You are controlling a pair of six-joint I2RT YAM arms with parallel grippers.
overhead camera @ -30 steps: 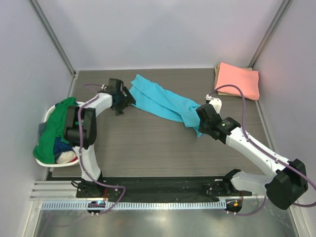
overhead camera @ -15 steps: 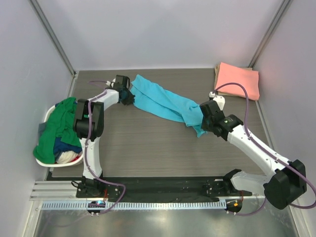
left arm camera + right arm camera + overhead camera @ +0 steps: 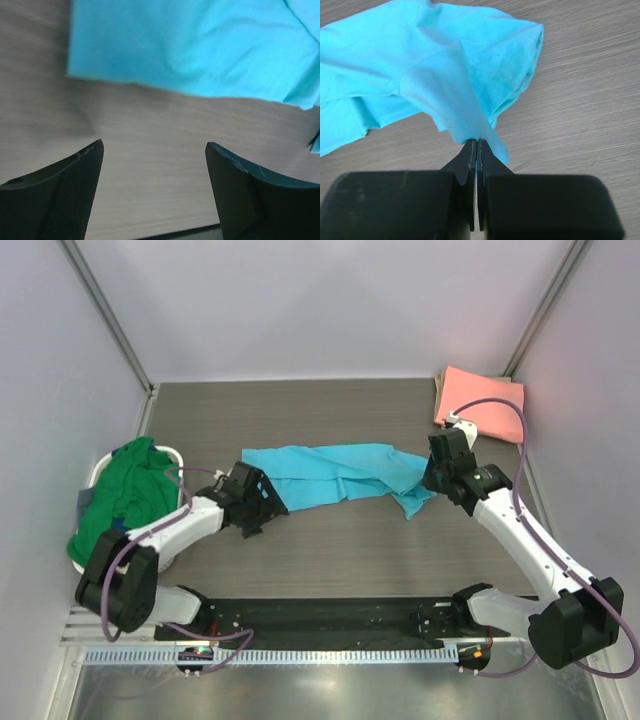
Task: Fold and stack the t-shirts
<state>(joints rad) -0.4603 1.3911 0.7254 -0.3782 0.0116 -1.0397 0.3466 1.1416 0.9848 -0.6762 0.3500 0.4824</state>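
A sky-blue t-shirt point(image 3: 330, 470) lies stretched left to right across the middle of the table. My right gripper point(image 3: 432, 476) is shut on its right end; in the right wrist view the fingers point(image 3: 477, 141) pinch a fold of the blue cloth point(image 3: 445, 65). My left gripper point(image 3: 268, 502) stands open just near of the shirt's left end. In the left wrist view its gripper point(image 3: 152, 146) has only bare table between the fingers, with the shirt's edge point(image 3: 190, 45) a little beyond. A salmon-pink t-shirt point(image 3: 482, 400) lies folded at the far right corner.
A white basket point(image 3: 176, 454) at the left edge holds a heap topped by a green t-shirt point(image 3: 125, 500). Grey walls close in the table on the left, far and right sides. The black base rail point(image 3: 330, 615) runs along the near edge.
The left gripper shut on the shirt's left end, drew it nearer, then let go and backed off open. The right gripper carried its end slightly right and farther, so the shirt now lies straighter.
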